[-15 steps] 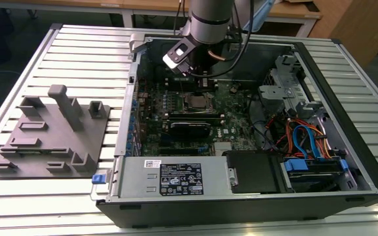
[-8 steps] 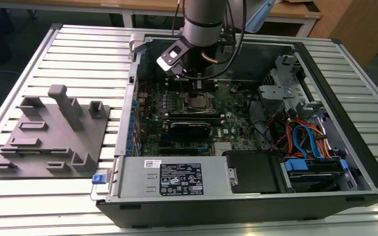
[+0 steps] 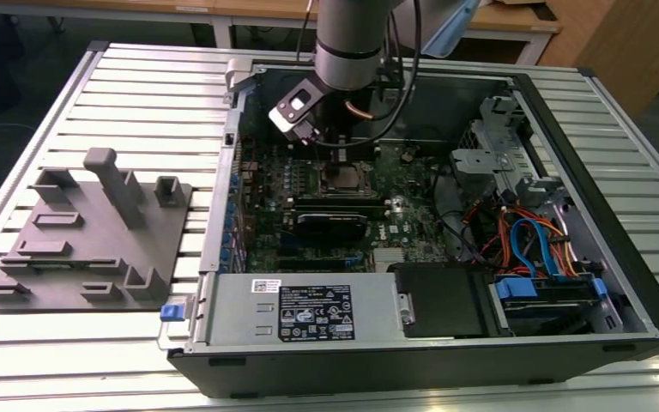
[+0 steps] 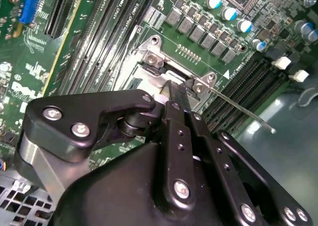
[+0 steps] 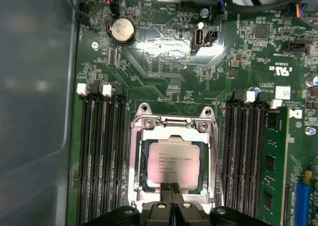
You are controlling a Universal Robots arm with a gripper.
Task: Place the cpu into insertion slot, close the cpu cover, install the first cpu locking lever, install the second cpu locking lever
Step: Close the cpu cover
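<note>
arm (image 3: 347, 43) upright above motherboard (image 5: 164, 62) | fingers (image 5: 167, 190) closed together, empty | tips at cpu (image 5: 171, 161) edge

1. Got the black hand (image 4: 174, 98) up close, fingers pinched together, tips right against the edge of the silvery cpu cover (image 4: 158, 73).
2. Can see a thin metal locking lever (image 4: 243, 112) poking out from the socket corner across the black memory slots (image 4: 251, 82).
3. Also spotting teal-topped capacitors (image 4: 228, 12) near the socket on the green motherboard (image 4: 30, 52), plus a blue slot (image 4: 30, 2) well apart.
</note>
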